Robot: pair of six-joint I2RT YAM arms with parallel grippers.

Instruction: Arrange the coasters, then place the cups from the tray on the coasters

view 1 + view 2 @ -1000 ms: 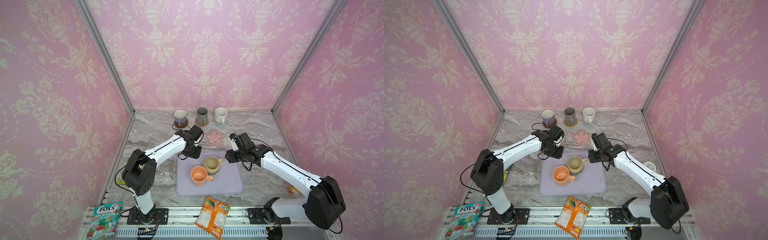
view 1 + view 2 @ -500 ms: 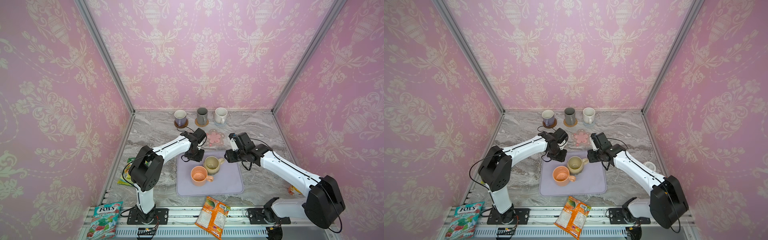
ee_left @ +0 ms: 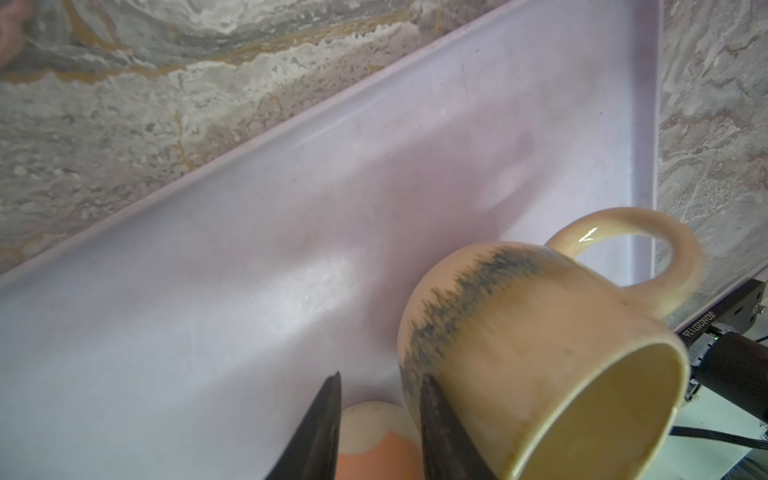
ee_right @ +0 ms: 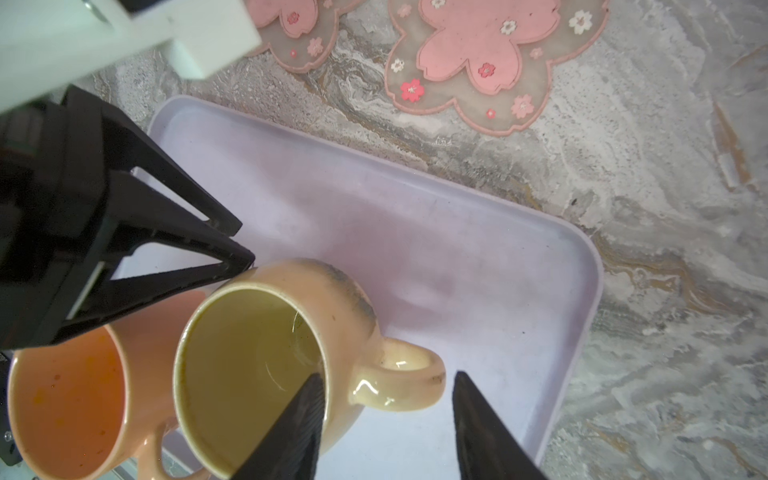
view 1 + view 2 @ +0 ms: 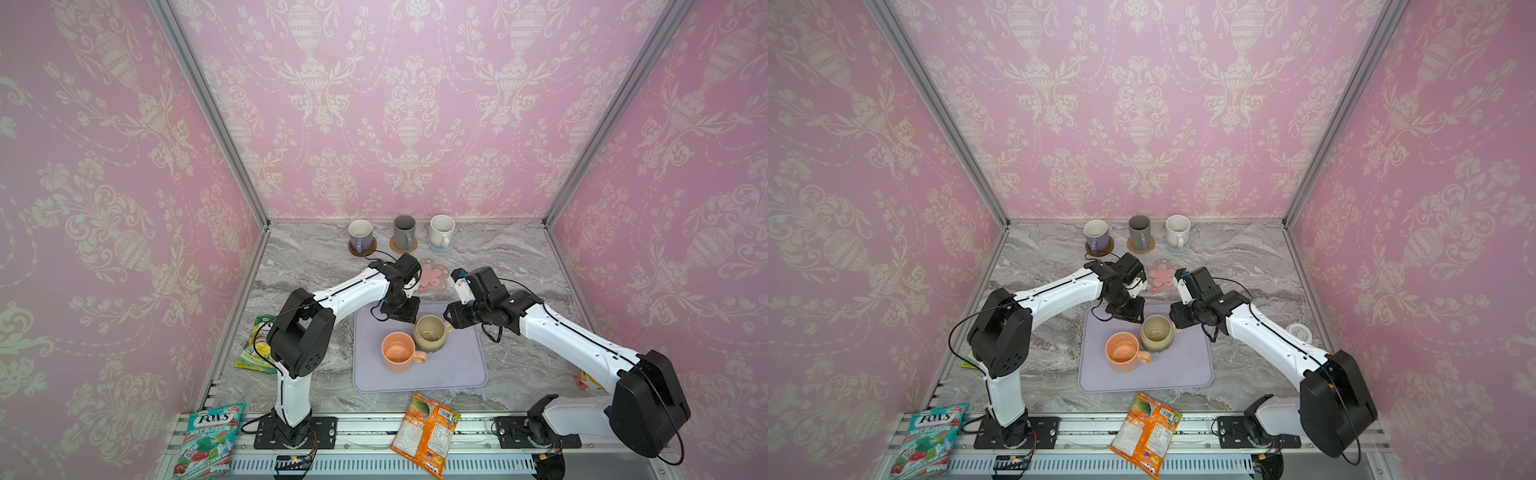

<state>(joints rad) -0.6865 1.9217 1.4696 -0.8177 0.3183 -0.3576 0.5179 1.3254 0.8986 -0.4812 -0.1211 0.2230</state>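
beige mug [image 5: 431, 333] sat near the tray's [image 5: 457, 368] far edge in both top views; left gripper [image 5: 405, 316] had swung in beside it. left wrist: fingers [image 3: 318, 428] narrowly spread, pinching nothing. right wrist: right gripper [image 4: 386, 378] spread astride the handle [image 4: 401, 384], grasp pending.

Left tool [image 5: 409, 319] now nearer the beige mug [image 5: 430, 334], over the tray [image 5: 457, 374] far edge.

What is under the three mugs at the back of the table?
A coaster under each: brown coaster under the lavender mug, tan coaster under the grey mug, blue coaster under the white mug. Only their edges show; the mugs cover their middles.
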